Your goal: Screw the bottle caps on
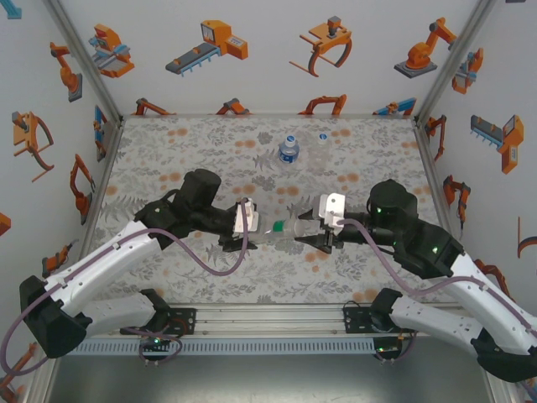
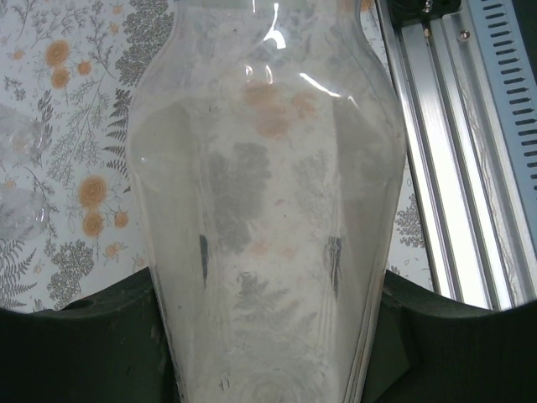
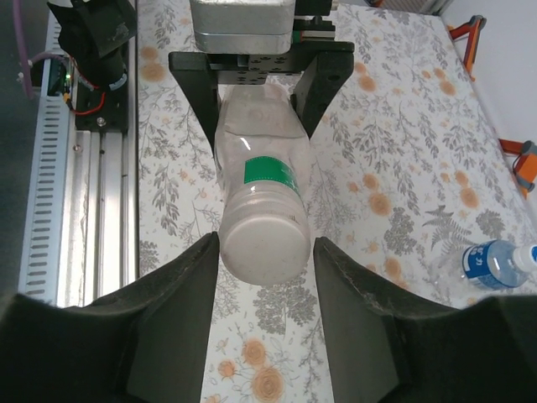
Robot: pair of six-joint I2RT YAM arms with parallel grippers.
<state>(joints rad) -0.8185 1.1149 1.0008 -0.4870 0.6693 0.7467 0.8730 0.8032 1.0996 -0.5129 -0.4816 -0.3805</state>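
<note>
A plain clear bottle (image 1: pixel 281 231) with a green band hangs tilted above the table between my two arms. My left gripper (image 1: pixel 252 232) is shut on its body (image 2: pixel 268 168), with a dark finger pressed against each side. A white bottle cap (image 3: pixel 263 243) sits on the bottle's neck and faces the right wrist camera. My right gripper (image 3: pixel 266 239) straddles that cap, jaws close on both sides with only a hair of room, not clamped. In the right wrist view the left gripper (image 3: pixel 252 92) grips the bottle's far end (image 3: pixel 256 147).
A blue-label bottle (image 1: pixel 289 149) stands upright at the back middle, also at the right edge of the right wrist view (image 3: pixel 491 262). A clear bottle stands next to it. The aluminium base rail (image 2: pixel 470 168) runs along the near edge.
</note>
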